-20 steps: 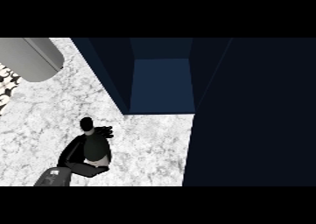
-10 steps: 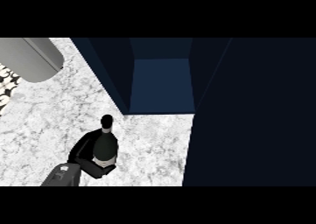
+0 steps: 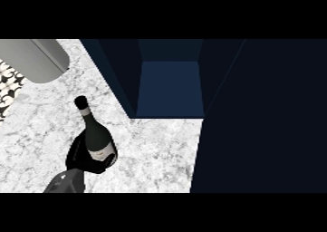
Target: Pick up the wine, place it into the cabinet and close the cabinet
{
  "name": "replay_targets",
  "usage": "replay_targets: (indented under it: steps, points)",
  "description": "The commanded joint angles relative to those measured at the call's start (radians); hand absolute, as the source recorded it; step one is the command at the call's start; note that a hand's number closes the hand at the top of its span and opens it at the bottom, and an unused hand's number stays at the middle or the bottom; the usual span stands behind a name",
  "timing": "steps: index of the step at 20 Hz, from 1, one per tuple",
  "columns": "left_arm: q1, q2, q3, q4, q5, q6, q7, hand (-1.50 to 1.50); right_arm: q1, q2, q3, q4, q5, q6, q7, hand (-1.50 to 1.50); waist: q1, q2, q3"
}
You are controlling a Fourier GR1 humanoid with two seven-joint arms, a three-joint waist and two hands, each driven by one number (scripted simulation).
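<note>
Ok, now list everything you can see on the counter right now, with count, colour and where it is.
wine bottle: one, dark with a pale band on the neck and a pale label, left of centre, neck pointing to the view's top
cabinet: one, dark blue, open, upper middle, with dark panels running down the right side
counter: one, white and grey marble, left and centre
grey rounded object: one, top left corner, only partly in view
patterned surface: one, black and white, left edge
left hand: one, black, curled round the bottle's lower body
forearm: one, grey, lower left edge
right hand: not in view
</note>
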Motion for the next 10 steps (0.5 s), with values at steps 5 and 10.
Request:
replay_targets:
  steps: [5,10]
  points:
    - [0.049,-0.027,0.091,-0.176,0.147,0.063,0.058,1.50,0.018,-0.005,0.002,-0.046,-0.027,0.014,0.027,-1.50,0.000,-0.001,0.001]
    - [0.121,-0.095,0.014,-0.337,0.120,0.150,0.123,1.50,-0.020,0.018,0.029,-0.033,0.008,-0.006,0.027,-1.50,0.000,0.000,0.000]
